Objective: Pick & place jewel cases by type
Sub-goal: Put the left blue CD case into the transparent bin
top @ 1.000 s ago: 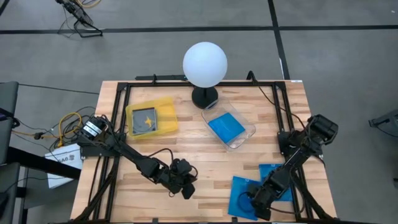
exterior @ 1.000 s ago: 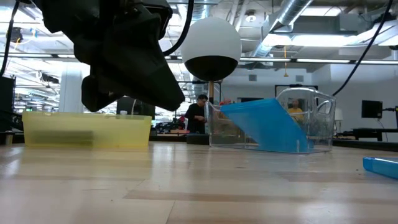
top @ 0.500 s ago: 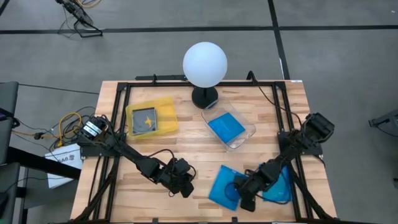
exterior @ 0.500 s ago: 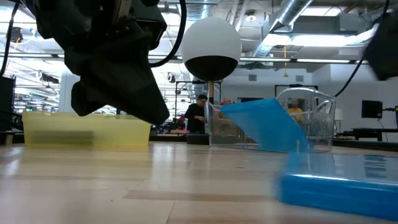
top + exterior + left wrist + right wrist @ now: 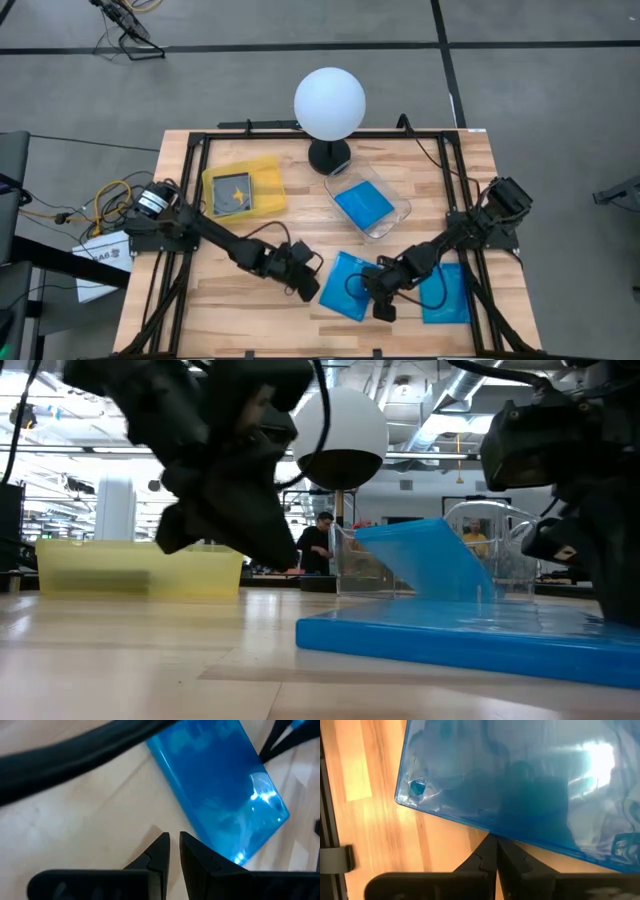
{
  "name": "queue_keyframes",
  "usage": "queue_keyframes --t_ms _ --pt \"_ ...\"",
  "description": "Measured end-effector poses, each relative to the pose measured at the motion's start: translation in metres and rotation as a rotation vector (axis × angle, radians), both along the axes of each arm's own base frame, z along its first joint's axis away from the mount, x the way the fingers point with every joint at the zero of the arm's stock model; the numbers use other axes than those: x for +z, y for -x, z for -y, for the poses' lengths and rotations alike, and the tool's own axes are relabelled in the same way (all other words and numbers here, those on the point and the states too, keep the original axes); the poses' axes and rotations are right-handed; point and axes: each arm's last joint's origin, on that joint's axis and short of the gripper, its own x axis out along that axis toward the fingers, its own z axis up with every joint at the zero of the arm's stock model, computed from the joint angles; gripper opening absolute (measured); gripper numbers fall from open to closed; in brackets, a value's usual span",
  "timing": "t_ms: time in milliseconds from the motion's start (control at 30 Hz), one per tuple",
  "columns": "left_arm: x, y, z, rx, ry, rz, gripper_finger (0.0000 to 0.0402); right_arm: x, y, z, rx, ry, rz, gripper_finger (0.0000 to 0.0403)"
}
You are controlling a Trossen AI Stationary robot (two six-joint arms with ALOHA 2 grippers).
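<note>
Right gripper (image 5: 380, 303) is low at the front middle of the table (image 5: 300, 225), fingers pressed together at the edge of a blue case (image 5: 346, 285); the right wrist view shows the tips meeting right at that edge, so it looks pinched on it. That case lies flat on the wood just left of the right gripper and between both grippers. Left gripper (image 5: 306, 280) sits just beside the case's other edge, fingers nearly together with only a slim gap, holding nothing; in the left wrist view the case is just ahead of its tips. A second blue case (image 5: 445, 293) lies flat to the right of the right gripper, under that arm. Farther back from both grippers: a clear tray (image 5: 398, 213) with a blue case (image 5: 363, 205) inside, leaning, and a yellow tray (image 5: 265, 170) holding a dark case (image 5: 233, 192).
</note>
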Motion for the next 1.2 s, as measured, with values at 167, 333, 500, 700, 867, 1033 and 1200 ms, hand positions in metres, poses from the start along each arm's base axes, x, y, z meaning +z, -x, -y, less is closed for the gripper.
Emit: queue_keyframes --t_ms 167,333,500,700,867,1033,1200 --pt "0.003 -0.010 -0.017 -0.020 0.051 0.024 0.0036 0.000 -0.001 0.002 0.016 0.003 0.004 0.0000" --pt "0.004 -0.017 -0.028 -0.039 0.100 0.034 0.0036 0.000 -0.003 0.004 0.013 -0.001 0.003 0.0000" --pt "0.004 -0.018 -0.032 -0.043 0.120 0.029 0.0036 0.000 -0.004 0.006 0.024 0.008 0.011 0.0000" --pt "0.002 -0.016 -0.032 -0.021 0.135 -0.005 0.0031 0.000 -0.004 0.006 0.027 0.019 0.018 0.0000" --pt "-0.002 -0.011 -0.030 0.009 0.126 -0.048 0.0003 0.000 -0.004 0.006 0.039 0.024 0.023 0.0000" --pt "-0.006 -0.013 -0.027 0.010 0.131 -0.046 0.0001 0.001 -0.005 0.007 0.037 0.024 0.023 0.0000" --pt "-0.024 -0.017 -0.023 -0.023 0.163 -0.062 0.0001 0.001 -0.005 0.007 0.035 0.016 0.022 0.0000"
